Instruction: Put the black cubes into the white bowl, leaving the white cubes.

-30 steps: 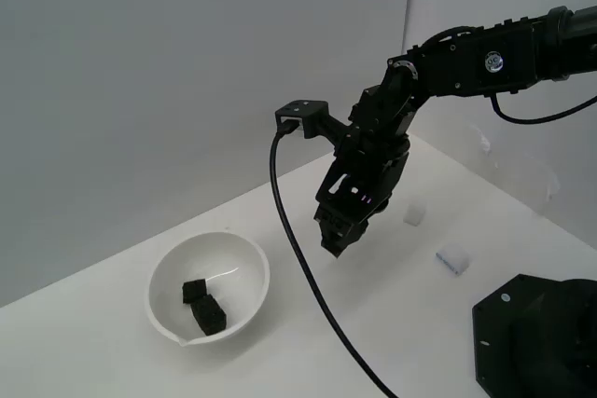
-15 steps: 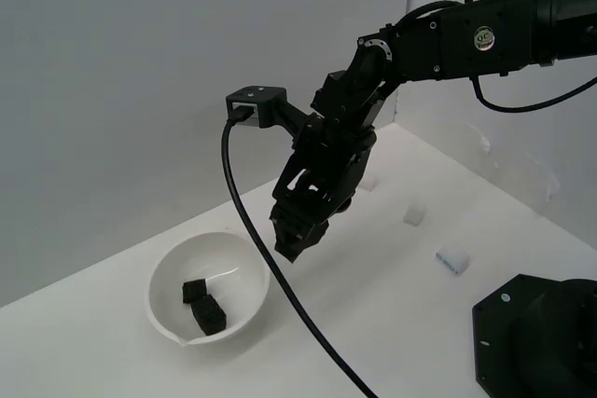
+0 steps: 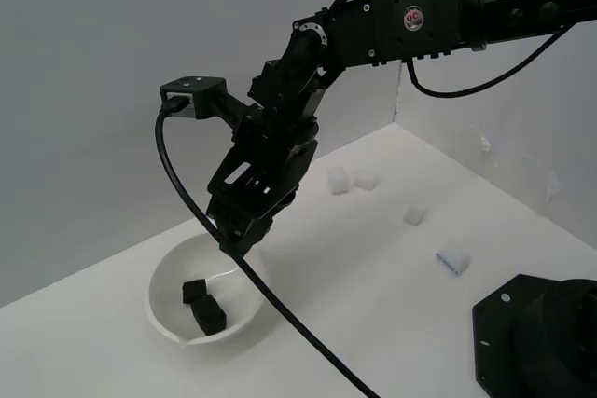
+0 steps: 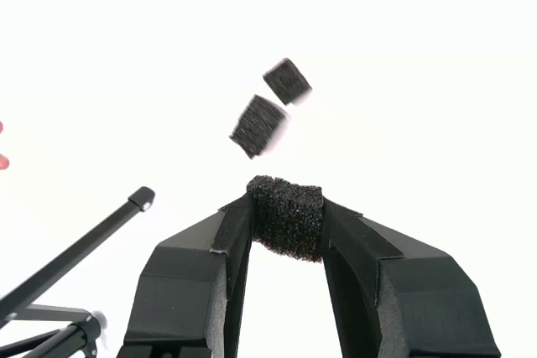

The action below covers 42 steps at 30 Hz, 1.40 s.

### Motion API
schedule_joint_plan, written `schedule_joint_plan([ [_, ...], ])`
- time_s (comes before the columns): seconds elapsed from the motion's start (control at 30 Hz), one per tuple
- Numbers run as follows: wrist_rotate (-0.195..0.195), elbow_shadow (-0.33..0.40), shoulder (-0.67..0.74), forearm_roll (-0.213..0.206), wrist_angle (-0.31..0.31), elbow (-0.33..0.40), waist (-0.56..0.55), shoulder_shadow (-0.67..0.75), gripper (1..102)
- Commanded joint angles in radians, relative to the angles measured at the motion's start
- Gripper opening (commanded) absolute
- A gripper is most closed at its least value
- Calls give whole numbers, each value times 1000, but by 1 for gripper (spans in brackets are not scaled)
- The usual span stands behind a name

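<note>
The white bowl [image 3: 168,322] sits at the exterior view's lower left with two black cubes [image 3: 207,305] inside. They also show in the wrist view [image 4: 260,126] beyond the fingers. My gripper [image 3: 235,241] hangs over the bowl's far rim, shut on a third black cube [image 4: 288,217], which is pinched between the fingertips. Several white cubes lie on the white surface: two close together [image 3: 338,181] [image 3: 366,179], one [image 3: 413,216] further right, and one [image 3: 453,259] nearer the front.
A black robot base [image 3: 536,337] fills the exterior view's lower right corner. A black cable [image 3: 280,319] hangs from the wrist camera and crosses in front of the bowl. Grey walls close the back and right.
The arm has swung towards the exterior view's left, from mid-surface to over the bowl, carrying the black cube. The two cubes in the bowl have not moved.
</note>
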Motion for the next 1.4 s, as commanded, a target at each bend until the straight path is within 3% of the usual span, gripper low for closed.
schedule_joint_plan([
  [0.0,14,-38,11,-31,11,-35,-9,17,29],
  [0.1,20,-48,3,-61,11,-43,-9,9,33],
  [0.23,25,-64,-11,-103,9,-60,-12,-5,54],
  [0.47,25,-91,-31,-107,9,-86,-38,-28,90],
  [0.53,25,-94,-34,-107,9,-89,-41,-31,95],
  [0.83,25,-89,6,-107,25,-86,-31,12,95],
  [1.07,25,-84,86,-91,110,-83,35,94,90],
  [1.37,40,-46,216,-77,130,-43,123,221,39],
])
